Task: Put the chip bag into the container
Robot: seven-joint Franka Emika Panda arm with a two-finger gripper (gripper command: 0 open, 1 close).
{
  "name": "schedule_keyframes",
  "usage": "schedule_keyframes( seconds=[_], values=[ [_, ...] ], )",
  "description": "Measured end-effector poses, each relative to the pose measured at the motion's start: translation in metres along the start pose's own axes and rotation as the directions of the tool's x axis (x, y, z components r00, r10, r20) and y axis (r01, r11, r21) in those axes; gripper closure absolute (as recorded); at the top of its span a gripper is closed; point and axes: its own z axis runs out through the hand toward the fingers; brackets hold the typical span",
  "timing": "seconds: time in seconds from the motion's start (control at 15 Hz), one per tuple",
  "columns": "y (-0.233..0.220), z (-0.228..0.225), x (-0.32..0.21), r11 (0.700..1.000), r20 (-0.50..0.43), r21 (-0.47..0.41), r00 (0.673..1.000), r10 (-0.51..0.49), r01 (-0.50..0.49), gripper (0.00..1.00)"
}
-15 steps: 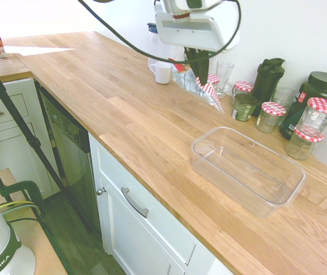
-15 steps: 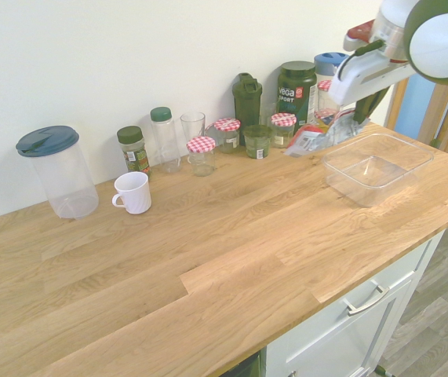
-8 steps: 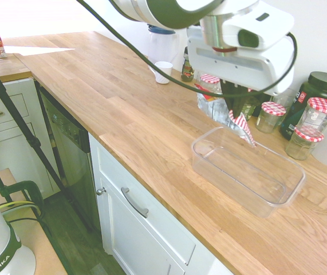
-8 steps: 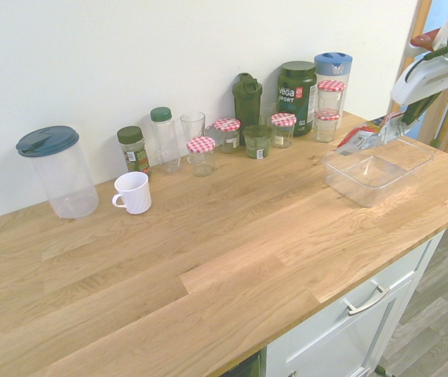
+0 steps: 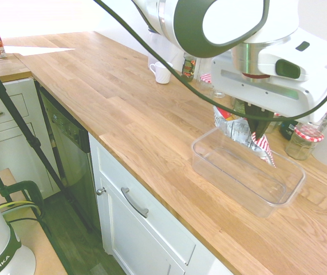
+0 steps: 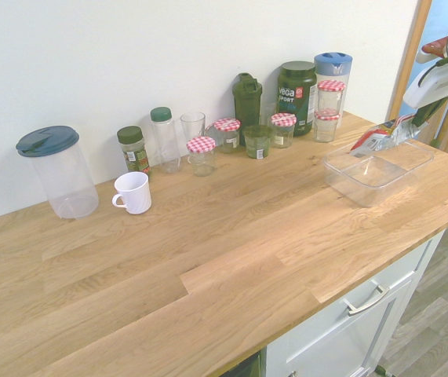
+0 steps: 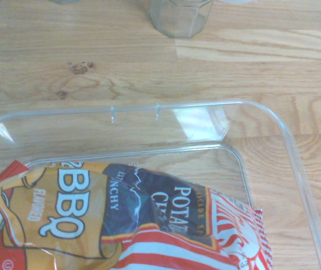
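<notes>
Now, in the first exterior view, the gripper [image 5: 253, 127] hangs above the container [image 5: 247, 169], with its jaws closed on the top of the chip bag [image 5: 244, 134]. A second ago the bag was well away from the container, up by the white mug [image 5: 162, 73] and the glasses along the wall; half a second ago it was just coming over the container's far rim. It now dangles over the container's middle, and its striped lower corner dips below the rim, though whether it touches the floor of the tub cannot be told. The checked-lid jars [image 5: 304, 141] stand just behind the container on the wooden surface [image 5: 123, 114].

From the second exterior view, the bag [image 6: 376, 140] appears at the container's [image 6: 378, 168] far rim, tilted, with the arm coming in over the container from the picture's right edge. Earlier it hung nearer the dark green tub [image 6: 296, 93]; it has since travelled across to the container. The jaws themselves cannot be made out here.

Close up in the wrist view, the bag's [image 7: 126, 219] printed face lies inside the outline of the container's clear wall [image 7: 166, 121], with bare tub floor beyond it.

Judging from this, the carry is nearly over: the bag is lined up over the opening, and what remains is likely a little more lowering and then letting go.
</notes>
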Motion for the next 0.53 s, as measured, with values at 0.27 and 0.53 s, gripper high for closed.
schedule_keyframes(
  seconds=[0.27, 0.53],
  values=[
    [-0.001, 0.016, -0.001, 1.000, 0.015, -0.010, 1.000, -0.011, 0.011, 1.00],
    [-0.007, 0.040, 0.000, 0.999, 0.033, -0.027, 0.999, -0.021, 0.022, 1.00]
  ],
)
